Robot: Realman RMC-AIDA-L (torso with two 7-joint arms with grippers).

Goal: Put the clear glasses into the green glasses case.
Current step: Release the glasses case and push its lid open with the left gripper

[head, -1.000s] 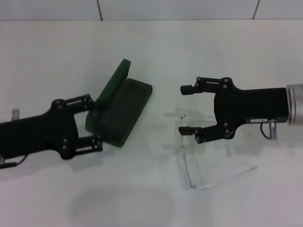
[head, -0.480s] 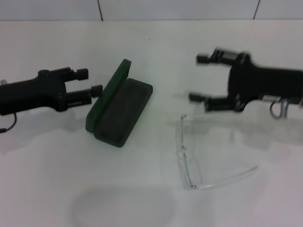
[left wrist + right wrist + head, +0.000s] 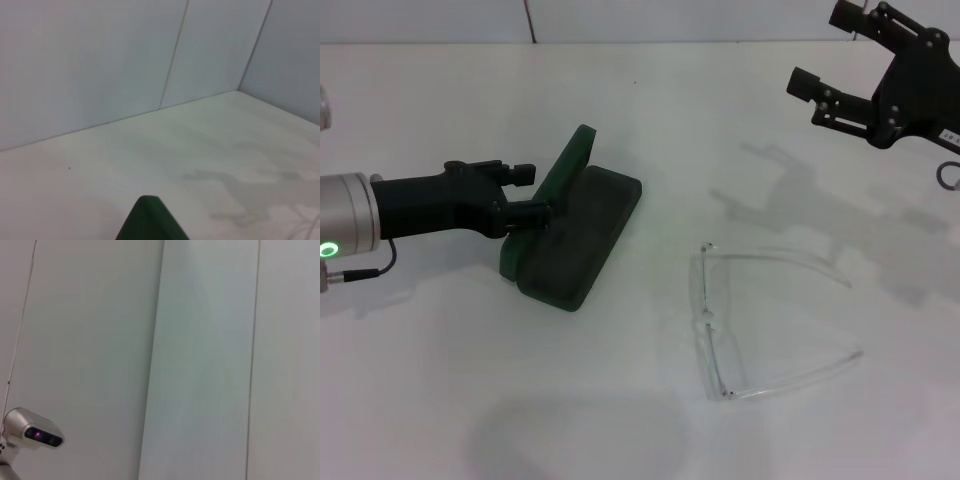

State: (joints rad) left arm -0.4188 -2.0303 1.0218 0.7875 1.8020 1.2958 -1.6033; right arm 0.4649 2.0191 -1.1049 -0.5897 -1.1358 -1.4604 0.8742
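The clear glasses point(image 3: 706, 322) lie on the white table right of centre, both thin arms spread toward the right, with nothing touching them. The green glasses case point(image 3: 575, 235) sits left of centre, open, its lid point(image 3: 563, 170) standing up along its left side. My left gripper point(image 3: 533, 192) is open, its fingers on either side of the lid. A green corner of that lid point(image 3: 150, 222) shows in the left wrist view. My right gripper point(image 3: 823, 48) hangs open and empty at the far right, well above and behind the glasses.
A white tiled wall point(image 3: 700, 20) runs along the back of the table. The right wrist view holds only wall panels and a silver camera housing point(image 3: 31, 432). A soft shadow point(image 3: 580, 440) lies near the table's front edge.
My right gripper lifted away from the glasses, up and to the far right. My left gripper drew back from the case, then came in again around the lid. Glasses and case stayed put.
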